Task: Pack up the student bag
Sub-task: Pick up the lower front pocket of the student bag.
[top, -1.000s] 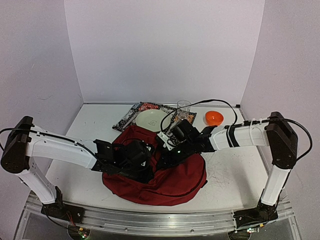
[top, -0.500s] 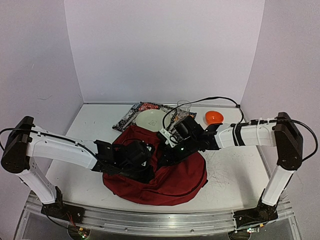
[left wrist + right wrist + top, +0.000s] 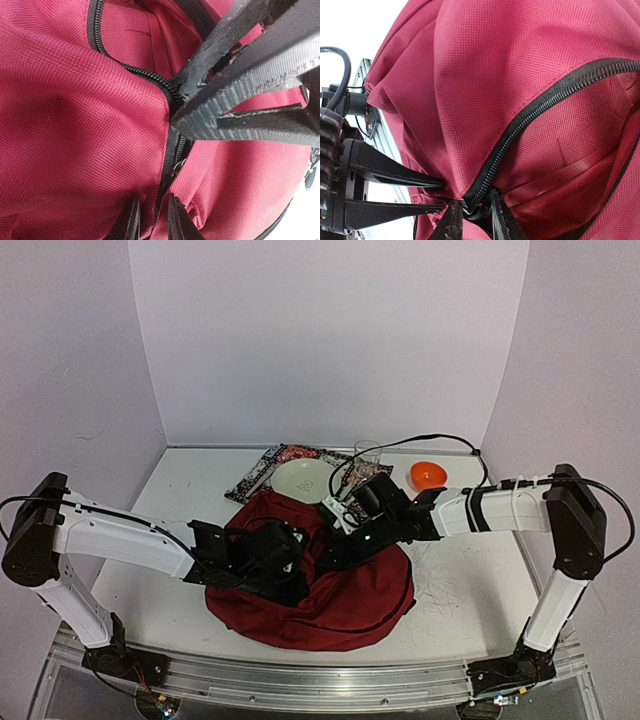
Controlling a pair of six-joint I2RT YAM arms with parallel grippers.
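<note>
The student bag point(image 3: 340, 605) is lying between the 2 arms. On its left top, the left gripper point(image 3: 152, 207) is pinching fabric beside the zipper point(image 3: 545, 105). Mid-bag, the right gripper point(image 3: 472, 207) is straddling the zipper narrowly, its grip unclear. Just beyond the bag, 1 plate point(image 3: 300, 480) is sitting.

The floppy dark-red student bag point(image 3: 340, 612) lies slumped near the table's front, its black zipper point(image 3: 540, 106) partly open.

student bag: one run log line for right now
student bag: zipper part open | left pincer: pinching fabric by zipper | right pincer: astride zipper, grip unclear
</note>
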